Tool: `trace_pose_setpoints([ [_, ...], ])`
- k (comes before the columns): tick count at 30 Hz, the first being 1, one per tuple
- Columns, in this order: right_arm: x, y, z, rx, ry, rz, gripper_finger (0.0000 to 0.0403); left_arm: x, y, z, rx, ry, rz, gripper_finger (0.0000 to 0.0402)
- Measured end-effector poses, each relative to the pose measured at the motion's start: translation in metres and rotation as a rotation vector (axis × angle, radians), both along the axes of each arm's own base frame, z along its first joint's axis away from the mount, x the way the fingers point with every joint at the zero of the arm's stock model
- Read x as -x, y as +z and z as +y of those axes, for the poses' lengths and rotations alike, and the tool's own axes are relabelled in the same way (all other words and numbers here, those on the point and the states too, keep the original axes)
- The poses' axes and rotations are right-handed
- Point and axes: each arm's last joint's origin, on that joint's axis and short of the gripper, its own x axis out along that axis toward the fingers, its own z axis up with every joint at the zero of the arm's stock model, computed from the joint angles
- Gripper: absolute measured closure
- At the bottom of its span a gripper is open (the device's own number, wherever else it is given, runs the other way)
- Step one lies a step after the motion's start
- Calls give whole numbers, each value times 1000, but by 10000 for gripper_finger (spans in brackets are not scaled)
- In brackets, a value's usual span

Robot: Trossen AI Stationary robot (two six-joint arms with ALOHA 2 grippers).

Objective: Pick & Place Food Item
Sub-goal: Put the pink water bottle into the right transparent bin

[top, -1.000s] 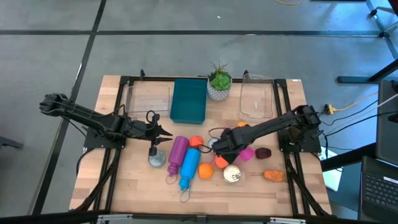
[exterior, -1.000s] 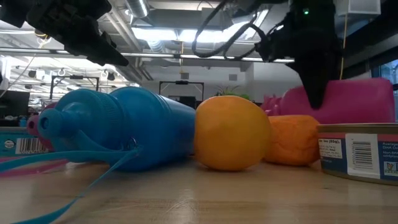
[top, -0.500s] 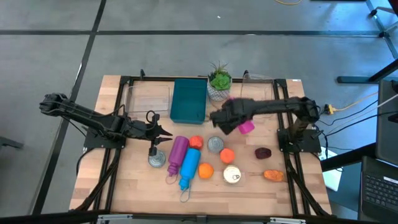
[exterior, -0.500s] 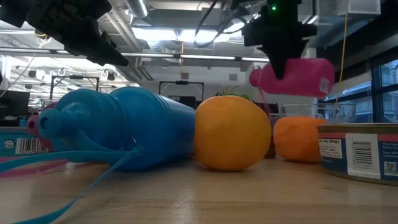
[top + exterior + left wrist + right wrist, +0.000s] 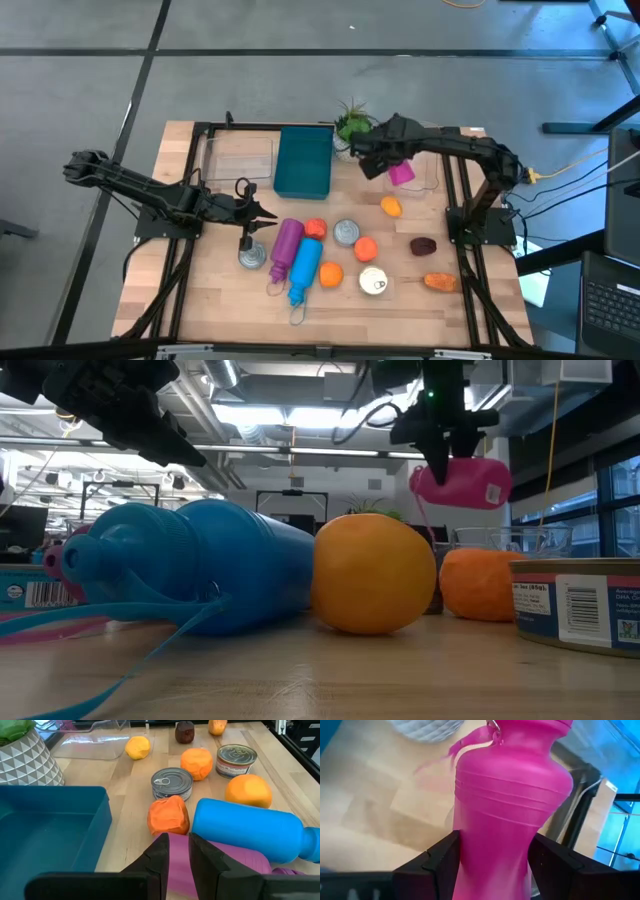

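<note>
My right gripper (image 5: pixel 386 160) hangs in the air at the far right, shut on a pink bottle (image 5: pixel 401 173) (image 5: pixel 462 482) near the potted plant (image 5: pixel 352 128), above the clear bin (image 5: pixel 420 135). Food pieces lie on the wood: orange lumps (image 5: pixel 365 248) (image 5: pixel 330 274) (image 5: pixel 315 229), a yellow one (image 5: pixel 391 207), a dark plum (image 5: pixel 423 245) and a carrot-like piece (image 5: pixel 438 282). My left gripper (image 5: pixel 262 212) (image 5: pixel 179 855) waits left of centre, a narrow gap between its fingers with nothing in it, pointing at the purple bottle (image 5: pixel 287 245). My right gripper pinches the pink bottle's body (image 5: pixel 492 845) between its two fingers (image 5: pixel 440 862), one on each side. The fingers come steeply from above and lie across the bottle. The bottle hangs about level below them, lifted clear of the table, its cap end (image 5: pixel 530 725) pointing away.
A teal bin (image 5: pixel 303 160) stands at the far middle, another clear bin (image 5: pixel 240 155) to its left. A blue bottle (image 5: pixel 303 268) and three cans (image 5: pixel 346 232) (image 5: pixel 373 282) lie among the food. Bare wood shows along the near edge.
My right gripper has risen from the middle of the table with the pink bottle and carried it toward the far edge and a little right, to beside the plant, rolling its wrist on the way. The bottle is lifted clear and stays held.
</note>
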Motion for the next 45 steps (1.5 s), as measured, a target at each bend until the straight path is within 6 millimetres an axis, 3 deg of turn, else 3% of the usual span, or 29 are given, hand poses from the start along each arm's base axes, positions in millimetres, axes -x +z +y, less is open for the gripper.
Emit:
trace_pose_setpoints([
  [8,16,9,-33,197,-118,16,193,0,0,0,9,2,1,334],
  [22,20,14,-43,678,-355,-83,193,0,0,0,12,-3,4,334],
  [30,22,-32,-44,821,-436,-130,193,1,-2,0,9,-4,19,339],
  [36,26,-52,-44,950,-476,-192,193,1,-2,0,3,3,19,334],
  [45,29,-98,-43,1015,-499,-283,193,1,-2,0,1,6,18,339],
])
